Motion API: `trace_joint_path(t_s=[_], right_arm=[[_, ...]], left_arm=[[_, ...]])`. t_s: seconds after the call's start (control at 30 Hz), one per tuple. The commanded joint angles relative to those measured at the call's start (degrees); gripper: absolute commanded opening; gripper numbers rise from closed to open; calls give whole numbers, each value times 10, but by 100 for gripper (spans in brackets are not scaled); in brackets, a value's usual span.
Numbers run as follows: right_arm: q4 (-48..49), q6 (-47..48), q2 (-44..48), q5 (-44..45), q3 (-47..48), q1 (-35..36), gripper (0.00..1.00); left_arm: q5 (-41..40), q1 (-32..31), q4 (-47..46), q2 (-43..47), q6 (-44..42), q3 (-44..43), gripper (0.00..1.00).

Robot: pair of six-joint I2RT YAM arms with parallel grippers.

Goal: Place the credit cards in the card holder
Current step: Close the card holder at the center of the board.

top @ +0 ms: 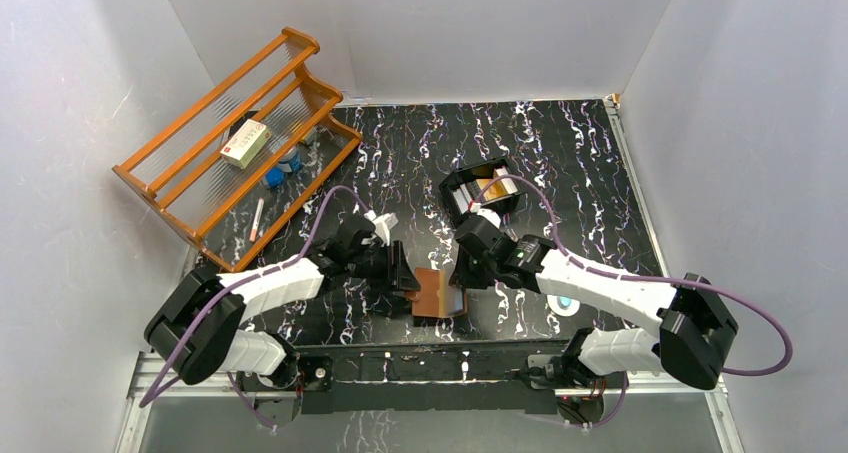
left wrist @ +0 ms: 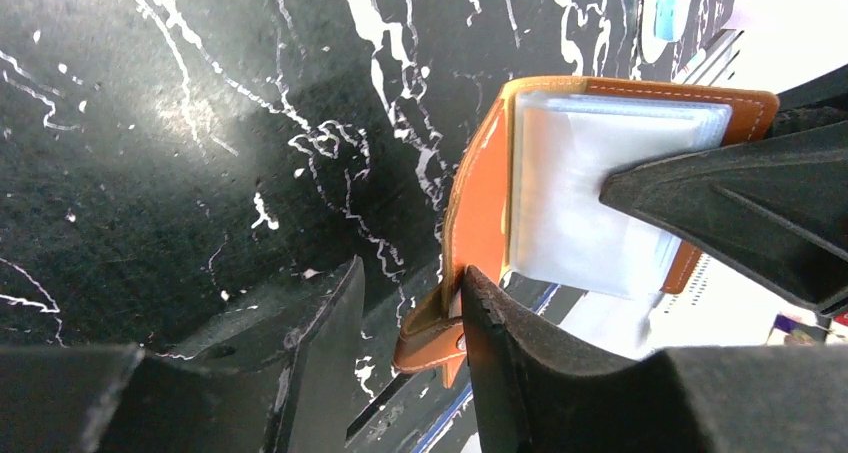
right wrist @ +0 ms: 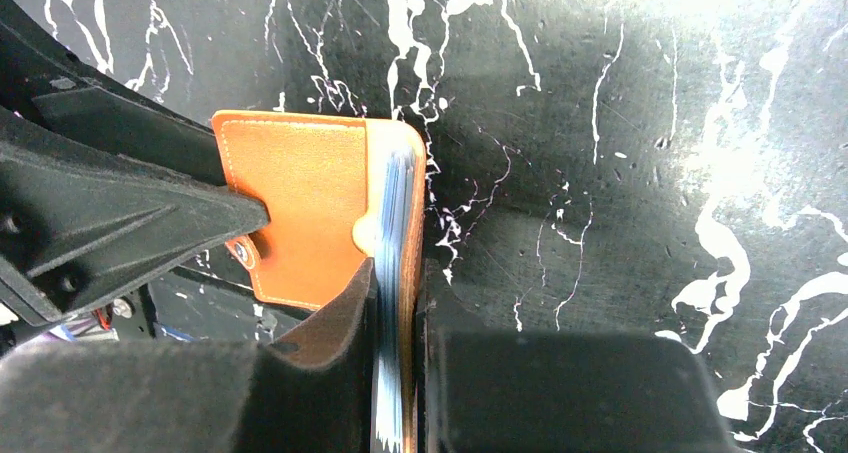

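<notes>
The brown leather card holder (top: 438, 293) is held open near the table's front edge. My right gripper (top: 462, 278) is shut on its pale blue sleeves and one cover, seen edge-on between the fingers in the right wrist view (right wrist: 398, 273). My left gripper (top: 405, 278) is open. In the left wrist view the snap strap (left wrist: 438, 335) lies between its fingers (left wrist: 410, 273) and touches only the right one. The clear sleeves (left wrist: 580, 193) face up. The credit cards (top: 497, 186), orange-gold and grey, lie in a black tray (top: 455, 188) behind the right gripper.
A wooden rack (top: 215, 138) stands at the back left with a small box, a pen and blue items on it. A white round object (top: 565, 304) lies by the right arm. White walls enclose the black marbled table (top: 570, 163).
</notes>
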State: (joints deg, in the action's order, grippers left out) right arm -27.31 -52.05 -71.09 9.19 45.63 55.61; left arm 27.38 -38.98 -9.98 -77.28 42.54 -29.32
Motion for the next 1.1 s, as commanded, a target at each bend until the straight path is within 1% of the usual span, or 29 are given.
trace_joint_path(t_s=[0.0,0.17,0.43,0.5,0.53,0.73,0.83,0.93,0.97,1.0,1.03,1.07], right_arm=[[-35,9,4,28,43,2,0],[-36,6,-18,33,50,2,0],[-17,3,-26,28,44,2,0],[-17,3,-26,28,45,2,0],[-16,4,-27,29,45,2,0],[-10,4,-33,30,42,2,0],[-3,3,-35,29,35,2,0],[6,1,-34,25,30,2,0],[7,2,-34,24,30,2,0],[7,2,-32,23,29,2,0],[8,1,-31,25,26,1,0],[9,1,-28,26,22,2,0]], left_arm=[[-61,-27,94,31,-19,-51,40],[-170,-89,185,14,-36,-117,44],[-278,-124,257,-3,-36,-146,51],[-282,-128,267,-19,-41,-154,59],[-283,-132,270,-27,-42,-159,61],[-311,-160,286,-50,-35,-182,64],[-308,-168,287,-55,-29,-193,69],[-324,-180,289,-79,-29,-203,68],[-333,-181,292,-85,-29,-203,66],[-348,-181,295,-87,-32,-202,58],[-355,-183,298,-85,-33,-202,57],[-365,-182,306,-80,-35,-201,52]])
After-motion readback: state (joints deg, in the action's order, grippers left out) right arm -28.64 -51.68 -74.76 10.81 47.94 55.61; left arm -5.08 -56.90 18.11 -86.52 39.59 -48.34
